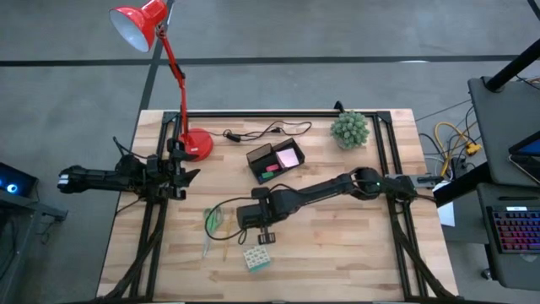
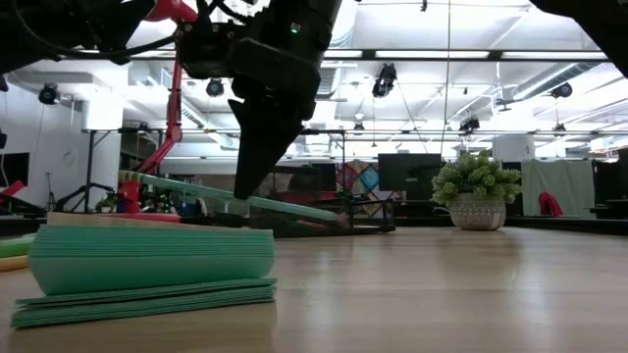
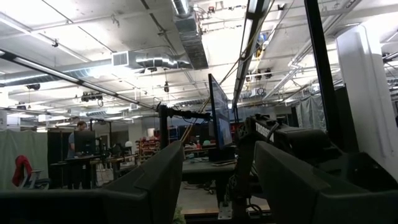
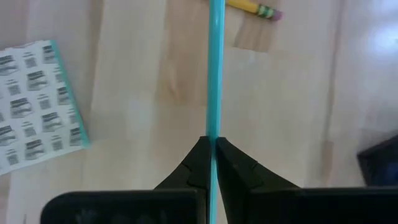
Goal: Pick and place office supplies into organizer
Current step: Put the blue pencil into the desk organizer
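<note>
My right gripper (image 1: 266,239) (image 4: 211,149) is over the near middle of the table, shut on a teal pen (image 4: 216,68) (image 2: 231,199). A yellow pencil's eraser end (image 4: 254,8) lies on the wood beyond the pen. A teal pad with a printed top (image 1: 257,258) (image 4: 37,106) (image 2: 147,260) lies flat beside the gripper. Green-handled scissors (image 1: 214,221) lie flat to its left. The black organizer (image 1: 276,160) sits farther back, holding a pink pad (image 1: 289,157) and a green eraser (image 1: 270,173). My left gripper (image 1: 187,175) (image 3: 217,186) waits open at the table's left, near the lamp base. My right gripper pinches the teal pen between its two fingertips (image 4: 198,158), at a point along the shaft (image 4: 212,134). In the wrist view the pen runs straight out ahead of the fingers. The low view shows the fingers coming down from above and the pen slanting above the tabletop.
A red desk lamp stands on its round base (image 1: 198,143) at the far left, its black cord (image 1: 261,132) trailing along the far edge. A small potted plant (image 1: 349,129) (image 2: 477,191) stands far right. Bare wood lies to the right of the organizer and along the near right.
</note>
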